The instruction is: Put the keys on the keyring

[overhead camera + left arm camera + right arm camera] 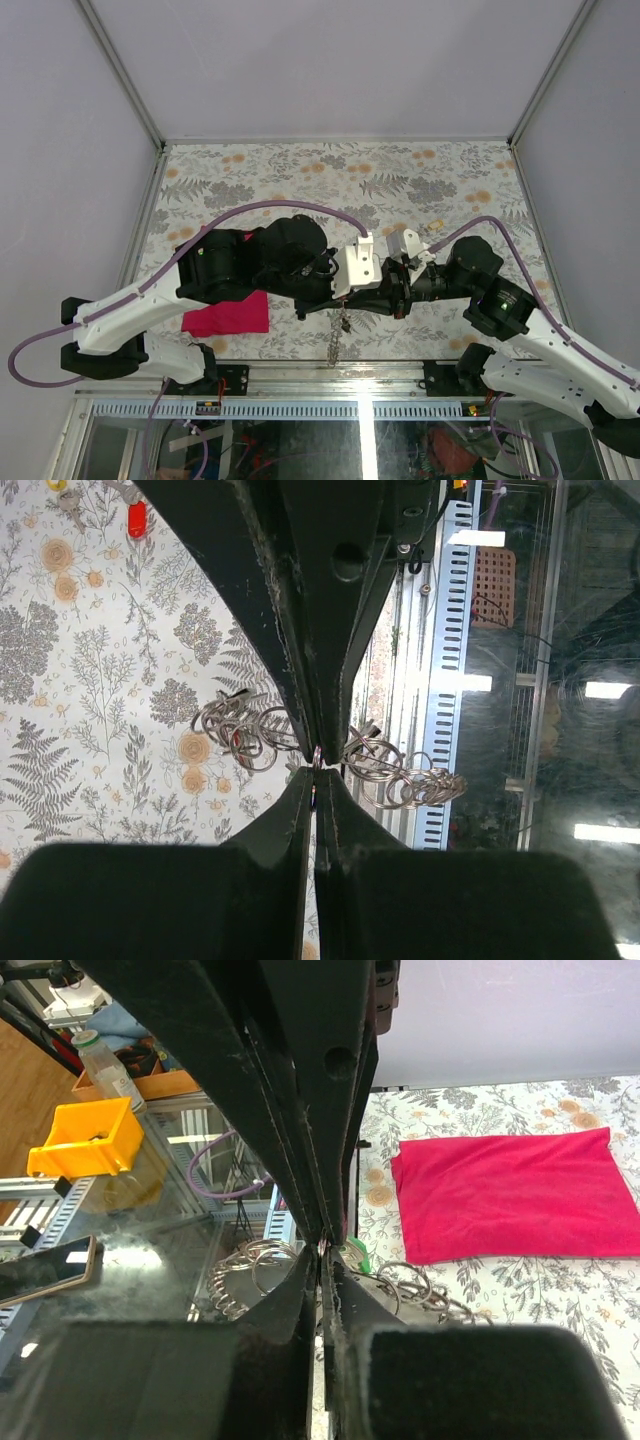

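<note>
The keyring (395, 775) is a silver chain of linked rings, held up off the table and hanging to both sides of the fingertips; from above it dangles near the front edge (338, 335). My left gripper (316, 770) is shut on one of its small rings. My right gripper (325, 1250) comes in from the opposite side, tip to tip with the left, and is shut at the same spot on the chain. A green key head (358, 1256) shows just behind the right fingertips. A red key (137, 520) and a pale yellow key (60, 488) lie on the floral tabletop.
A magenta cloth (228, 315) lies flat on the floral table (300, 170) at the front left, beside the left arm. The table's front rail (330, 368) runs just below the hanging chain. Grey walls close in the back and sides.
</note>
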You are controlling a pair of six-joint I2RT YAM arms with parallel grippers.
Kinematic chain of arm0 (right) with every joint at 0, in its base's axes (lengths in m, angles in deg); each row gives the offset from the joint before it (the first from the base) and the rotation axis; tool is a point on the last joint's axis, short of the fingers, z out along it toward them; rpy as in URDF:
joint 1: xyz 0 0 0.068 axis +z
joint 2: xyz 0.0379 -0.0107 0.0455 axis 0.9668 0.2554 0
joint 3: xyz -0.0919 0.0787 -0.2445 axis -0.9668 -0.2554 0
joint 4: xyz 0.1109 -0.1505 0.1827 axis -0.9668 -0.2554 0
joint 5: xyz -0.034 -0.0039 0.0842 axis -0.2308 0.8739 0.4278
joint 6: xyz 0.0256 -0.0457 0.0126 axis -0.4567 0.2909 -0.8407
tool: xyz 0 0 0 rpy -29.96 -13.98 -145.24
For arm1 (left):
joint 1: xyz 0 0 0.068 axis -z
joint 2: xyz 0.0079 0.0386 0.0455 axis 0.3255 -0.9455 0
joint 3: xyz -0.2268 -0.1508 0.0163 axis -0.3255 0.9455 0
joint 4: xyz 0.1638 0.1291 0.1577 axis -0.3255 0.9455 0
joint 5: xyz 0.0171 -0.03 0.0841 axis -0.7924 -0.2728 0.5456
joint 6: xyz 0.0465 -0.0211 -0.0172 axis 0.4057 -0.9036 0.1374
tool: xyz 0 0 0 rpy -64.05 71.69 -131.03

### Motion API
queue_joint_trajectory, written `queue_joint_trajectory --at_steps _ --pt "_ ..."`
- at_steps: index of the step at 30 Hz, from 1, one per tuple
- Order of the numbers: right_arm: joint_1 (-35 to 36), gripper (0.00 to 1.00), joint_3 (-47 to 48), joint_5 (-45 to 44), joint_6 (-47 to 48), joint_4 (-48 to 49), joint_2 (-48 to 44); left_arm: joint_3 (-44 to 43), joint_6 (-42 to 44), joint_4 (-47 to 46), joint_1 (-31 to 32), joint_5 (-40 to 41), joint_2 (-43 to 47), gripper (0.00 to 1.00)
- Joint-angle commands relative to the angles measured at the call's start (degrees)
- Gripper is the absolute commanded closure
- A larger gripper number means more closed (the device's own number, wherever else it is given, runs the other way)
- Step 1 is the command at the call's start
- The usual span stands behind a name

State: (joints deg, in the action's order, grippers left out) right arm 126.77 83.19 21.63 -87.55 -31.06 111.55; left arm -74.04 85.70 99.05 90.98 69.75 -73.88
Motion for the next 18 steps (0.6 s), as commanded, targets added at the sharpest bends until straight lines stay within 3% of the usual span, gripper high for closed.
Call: queue_joint_trajectory --at_steps 1,3,9,18 --pt "-0.26 1.00 0.41 -1.52 1.01 1.67 -0.52 -1.49 0.63 -3.88 0.42 0.29 1.78 1.00" --pt "-0.26 1.00 0.07 -2.99 1.44 2.32 -2.03 -0.17 0.25 -5.75 0.44 0.36 3.05 0.96" --pt "-0.28 1.00 0.09 -3.89 1.52 4.02 -5.44 8.14 -1.88 -16.84 0.37 -2.45 10.53 0.67" --pt "-0.30 1.00 0.86 0.98 -0.45 7.67 -5.47 25.14 -6.62 -37.00 0.37 -3.98 22.37 0.61"
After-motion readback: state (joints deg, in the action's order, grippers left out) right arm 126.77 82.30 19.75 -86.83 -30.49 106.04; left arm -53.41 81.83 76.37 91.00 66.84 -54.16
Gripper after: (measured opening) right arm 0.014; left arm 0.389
